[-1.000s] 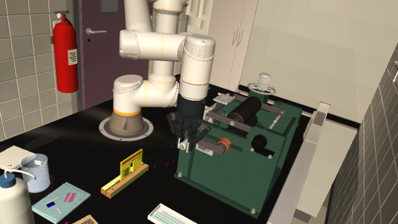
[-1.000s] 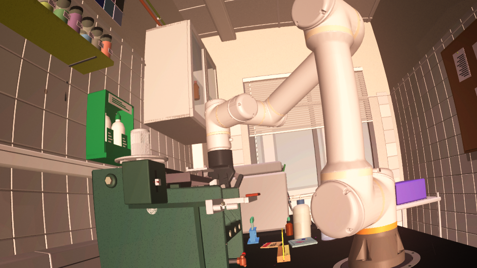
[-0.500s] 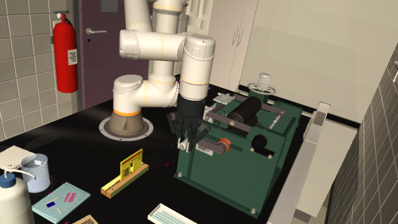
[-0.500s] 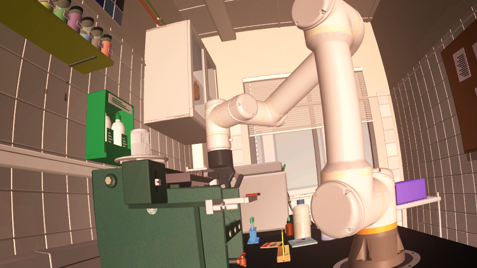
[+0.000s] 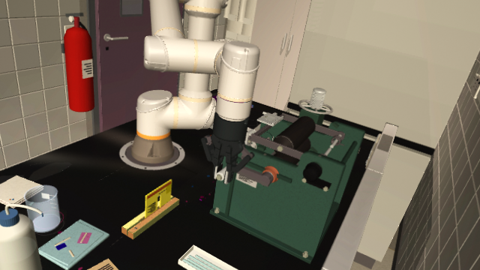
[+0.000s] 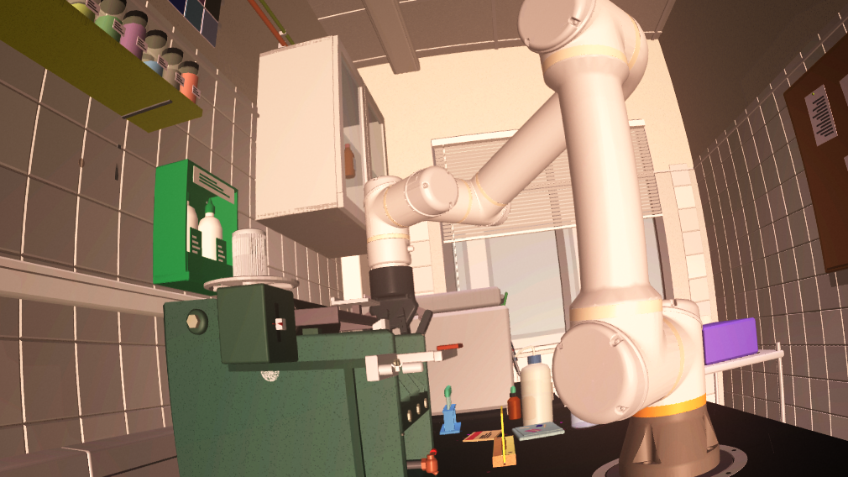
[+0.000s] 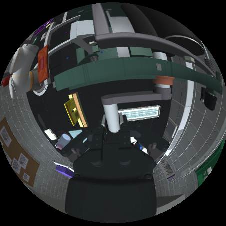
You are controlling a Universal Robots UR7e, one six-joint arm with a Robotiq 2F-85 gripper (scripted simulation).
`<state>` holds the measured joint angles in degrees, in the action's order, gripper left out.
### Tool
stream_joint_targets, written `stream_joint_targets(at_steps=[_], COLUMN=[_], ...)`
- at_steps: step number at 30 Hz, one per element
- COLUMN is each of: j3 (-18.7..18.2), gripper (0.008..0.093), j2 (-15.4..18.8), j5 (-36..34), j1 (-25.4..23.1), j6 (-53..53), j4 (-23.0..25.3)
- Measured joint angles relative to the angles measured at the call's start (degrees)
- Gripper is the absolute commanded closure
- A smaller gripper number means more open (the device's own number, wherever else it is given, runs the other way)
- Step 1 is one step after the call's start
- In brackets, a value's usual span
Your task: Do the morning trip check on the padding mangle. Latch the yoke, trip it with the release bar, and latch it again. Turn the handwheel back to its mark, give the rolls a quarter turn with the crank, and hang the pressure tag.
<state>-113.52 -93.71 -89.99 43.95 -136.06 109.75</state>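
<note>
The crank's white handle (image 7: 111, 117) is partly hidden between my fingers; my gripper (image 5: 224, 173) is closed on it at the front left corner of the green mangle (image 5: 288, 191). The grey crank arm (image 5: 252, 176) runs level from the handle to an orange hub (image 5: 270, 174) on the machine's front face. The black roll (image 5: 296, 132) lies under the grey yoke frame (image 5: 296, 139) on top. The handwheel (image 5: 315, 105) with its knurled knob stands at the far end. The yellow pressure tag (image 5: 158, 198) stands upright in a wooden holder on the table, left of the mangle.
My own arm's base (image 5: 152, 148) stands on the black table behind the tag. A beaker (image 5: 43, 207), a white bottle (image 5: 15, 240), a blue tray (image 5: 73, 243) and a white tray (image 5: 204, 259) lie along the near edge. A steel rail (image 5: 363, 195) borders the right side.
</note>
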Motion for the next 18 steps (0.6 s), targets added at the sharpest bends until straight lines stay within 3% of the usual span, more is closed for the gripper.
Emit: stream_joint_targets(at_steps=[9, 18], j3=[0.0, 0.0], gripper=[0.0544, 0.0534], j2=[-0.1, -0.1], j5=[0.0, 0.0], j1=[0.0, 0.0], j6=[0.0, 0.0], j4=[0.0, 0.0])
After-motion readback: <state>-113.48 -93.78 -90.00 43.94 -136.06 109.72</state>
